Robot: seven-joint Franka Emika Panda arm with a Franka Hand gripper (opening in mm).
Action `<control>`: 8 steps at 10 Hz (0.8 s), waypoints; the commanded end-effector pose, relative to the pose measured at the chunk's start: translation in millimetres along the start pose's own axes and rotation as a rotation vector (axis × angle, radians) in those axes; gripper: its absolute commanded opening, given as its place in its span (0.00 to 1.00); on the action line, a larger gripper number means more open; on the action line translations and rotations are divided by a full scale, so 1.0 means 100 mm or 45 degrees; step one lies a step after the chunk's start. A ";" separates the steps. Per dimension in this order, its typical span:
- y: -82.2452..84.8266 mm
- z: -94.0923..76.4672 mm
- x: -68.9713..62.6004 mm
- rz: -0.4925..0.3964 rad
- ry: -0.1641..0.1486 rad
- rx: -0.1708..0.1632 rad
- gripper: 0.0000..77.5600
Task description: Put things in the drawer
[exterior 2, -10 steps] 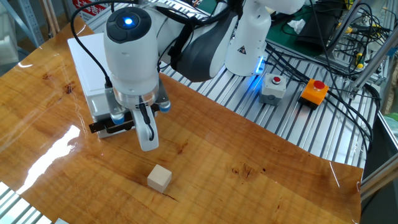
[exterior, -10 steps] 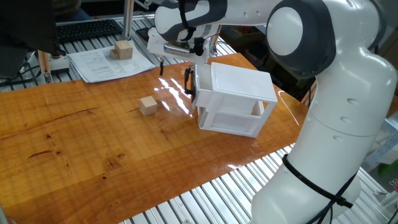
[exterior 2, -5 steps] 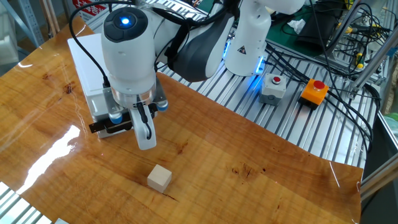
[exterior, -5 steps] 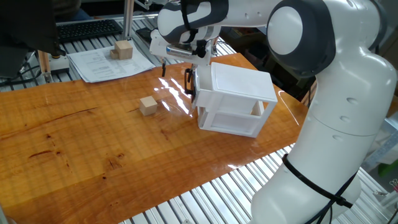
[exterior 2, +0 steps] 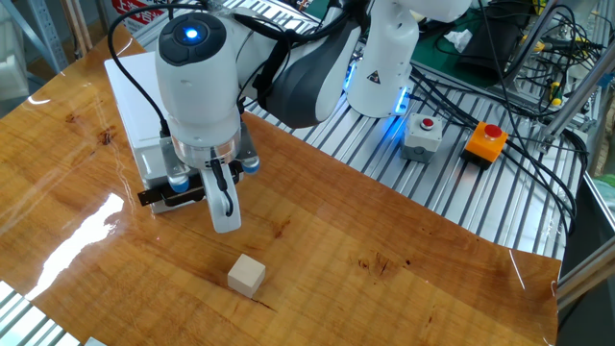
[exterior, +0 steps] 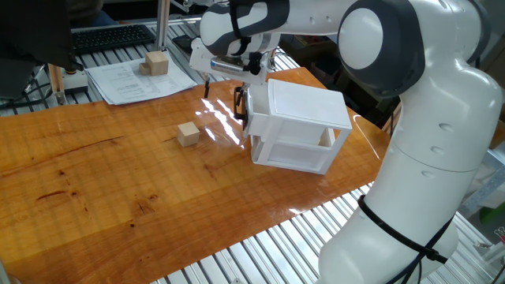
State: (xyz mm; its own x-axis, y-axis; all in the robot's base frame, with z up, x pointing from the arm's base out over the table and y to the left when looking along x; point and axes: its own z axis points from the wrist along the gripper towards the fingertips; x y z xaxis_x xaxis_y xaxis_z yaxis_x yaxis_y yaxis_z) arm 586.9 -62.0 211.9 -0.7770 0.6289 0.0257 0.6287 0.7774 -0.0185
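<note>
A light-tan wooden cube (exterior: 188, 133) lies on the wooden table, left of the white cabinet (exterior: 304, 106); it also shows in the other fixed view (exterior 2: 246, 276). The drawer sticks partly out of the cabinet, and its black bar handle (exterior: 239, 106) faces the cube. My gripper (exterior: 206, 88) hangs just in front of the handle (exterior 2: 171, 196), near one end of it. Its fingers (exterior 2: 227, 210) are wide open, hold nothing, and sit above the table. A tan shape (exterior: 326, 139) shows through the cabinet's side. A second cube (exterior: 155, 62) rests on papers at the back.
Sheets of paper (exterior: 134, 79) lie at the table's back edge, with a keyboard (exterior: 110, 35) behind them. A grey button box (exterior 2: 421, 135) and an orange one (exterior 2: 486, 141) sit on the metal rails beyond the table, among cables.
My gripper has shifted slightly beside the handle. The cube on the table and the drawer have not moved.
</note>
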 end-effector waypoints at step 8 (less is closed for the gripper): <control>0.26 -0.04 0.06 0.053 0.011 -0.021 1.00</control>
State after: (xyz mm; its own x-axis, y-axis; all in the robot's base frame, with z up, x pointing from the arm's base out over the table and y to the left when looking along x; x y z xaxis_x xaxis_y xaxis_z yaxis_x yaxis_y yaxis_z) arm 597.9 -38.6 213.4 -0.7509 0.6595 0.0348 0.6597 0.7515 -0.0065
